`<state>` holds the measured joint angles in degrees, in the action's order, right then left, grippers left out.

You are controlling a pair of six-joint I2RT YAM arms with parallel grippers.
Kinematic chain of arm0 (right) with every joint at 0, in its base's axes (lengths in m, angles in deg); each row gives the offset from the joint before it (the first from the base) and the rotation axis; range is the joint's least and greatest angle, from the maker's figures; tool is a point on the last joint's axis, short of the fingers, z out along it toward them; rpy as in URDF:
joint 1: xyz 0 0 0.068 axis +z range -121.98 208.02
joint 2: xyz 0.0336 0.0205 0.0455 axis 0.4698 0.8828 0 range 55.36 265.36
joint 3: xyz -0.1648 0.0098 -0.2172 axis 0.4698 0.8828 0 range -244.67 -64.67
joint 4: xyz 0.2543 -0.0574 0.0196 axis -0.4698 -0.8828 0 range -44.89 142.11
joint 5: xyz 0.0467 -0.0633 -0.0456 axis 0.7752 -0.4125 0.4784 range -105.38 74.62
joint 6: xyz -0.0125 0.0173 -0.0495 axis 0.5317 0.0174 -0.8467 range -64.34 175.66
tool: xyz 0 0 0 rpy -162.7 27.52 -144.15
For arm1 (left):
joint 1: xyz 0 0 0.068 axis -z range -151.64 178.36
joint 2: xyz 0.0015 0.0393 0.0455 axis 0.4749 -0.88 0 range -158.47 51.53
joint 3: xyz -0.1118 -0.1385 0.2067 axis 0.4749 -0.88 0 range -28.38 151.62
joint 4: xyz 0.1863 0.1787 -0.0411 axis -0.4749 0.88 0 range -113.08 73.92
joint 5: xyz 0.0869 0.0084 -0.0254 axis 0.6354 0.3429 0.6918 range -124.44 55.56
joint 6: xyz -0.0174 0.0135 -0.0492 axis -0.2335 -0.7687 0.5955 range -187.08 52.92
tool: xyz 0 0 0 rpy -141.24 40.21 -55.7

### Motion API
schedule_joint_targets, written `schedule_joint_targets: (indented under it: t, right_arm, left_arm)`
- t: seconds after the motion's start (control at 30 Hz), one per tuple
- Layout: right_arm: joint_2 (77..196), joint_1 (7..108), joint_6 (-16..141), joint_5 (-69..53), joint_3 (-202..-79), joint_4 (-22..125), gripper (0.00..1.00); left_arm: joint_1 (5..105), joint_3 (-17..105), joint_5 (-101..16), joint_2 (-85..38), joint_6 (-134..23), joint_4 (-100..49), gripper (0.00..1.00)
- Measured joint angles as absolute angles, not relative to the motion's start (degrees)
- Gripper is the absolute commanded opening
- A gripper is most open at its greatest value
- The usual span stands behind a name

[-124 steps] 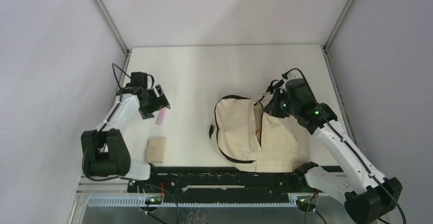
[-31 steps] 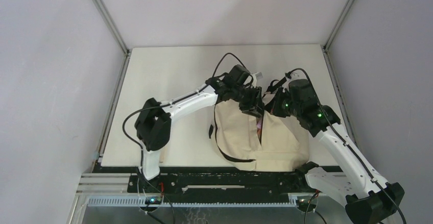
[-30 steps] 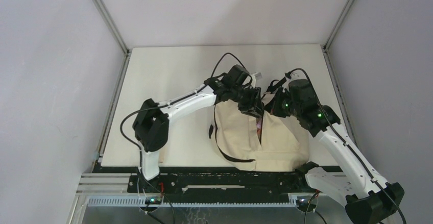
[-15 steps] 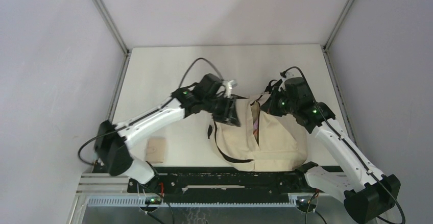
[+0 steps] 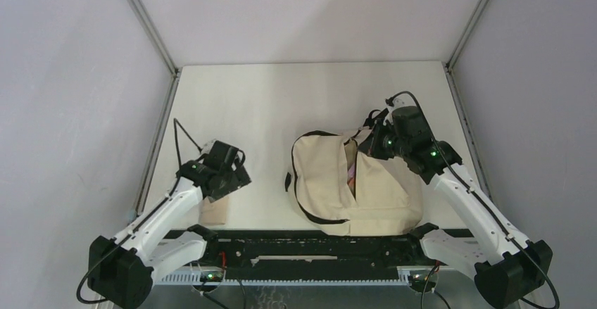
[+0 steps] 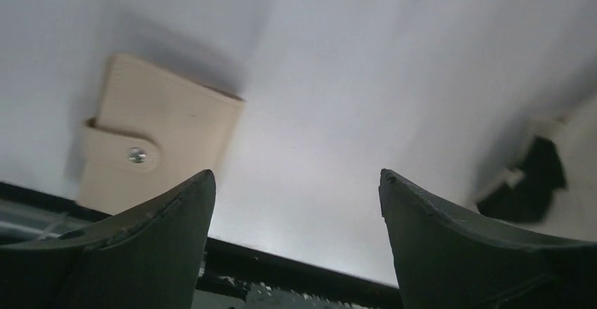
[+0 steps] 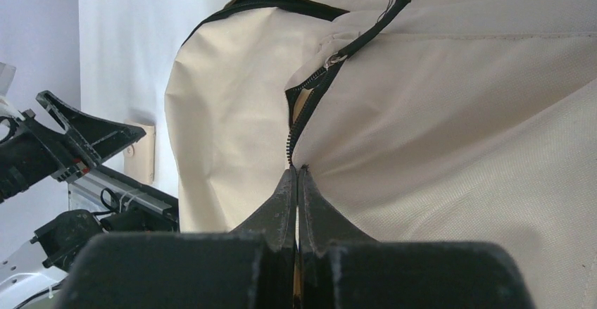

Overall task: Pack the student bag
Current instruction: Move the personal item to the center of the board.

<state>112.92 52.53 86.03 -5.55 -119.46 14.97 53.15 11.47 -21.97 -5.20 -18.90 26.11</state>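
The cream student bag [image 5: 373, 189] lies on the table right of centre, its black zipper open. A pink item [image 5: 350, 173] shows inside the opening. My right gripper [image 5: 373, 146] is shut on the bag's fabric at the zipper edge [image 7: 297, 169] and holds the opening up. My left gripper [image 5: 229, 181] is open and empty, just above the table, beside a tan snap wallet [image 5: 213, 210]. In the left wrist view the wallet [image 6: 151, 136] lies ahead of the left finger, outside the open gripper [image 6: 296, 175].
The black rail [image 5: 303, 242] runs along the table's near edge, just in front of the wallet. A black bag strap [image 6: 535, 182] lies at the bag's left side. The wallet [image 7: 141, 153] and the left gripper [image 7: 70, 140] also show in the right wrist view.
My left arm has drawn back from the bag's opening to the near left and now hovers by the wallet, open. The pink item stays in the bag. The right gripper keeps its hold.
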Motion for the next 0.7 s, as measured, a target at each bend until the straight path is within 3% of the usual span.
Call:
schedule_joint_targets:
  t: [0.27,0.4,0.53,0.67,0.7]
  right_arm:
    - [112.90,52.55,86.03,-5.51,-119.46,15.01,0.00]
    - [112.68,52.57,86.06,-5.73,-119.46,14.97,0.00]
    - [112.49,52.60,86.25,-5.86,-119.46,14.94,0.00]
    - [112.33,52.86,86.25,-6.25,-119.46,14.86,0.00]
    - [112.27,52.86,86.27,-6.30,-119.46,14.81,0.00]
  left_arm:
    - [47.58,6.51,-13.31,-9.42,-14.52,25.89,0.75]
    - [47.56,6.31,-13.09,-15.05,-14.35,24.87,0.63]
    - [47.56,6.66,-11.61,-19.58,-13.98,25.22,0.44]
    - [47.56,8.50,-11.08,-22.42,-14.11,26.05,0.05]
    - [47.56,8.83,-11.13,-22.68,-14.22,25.96,0.01]
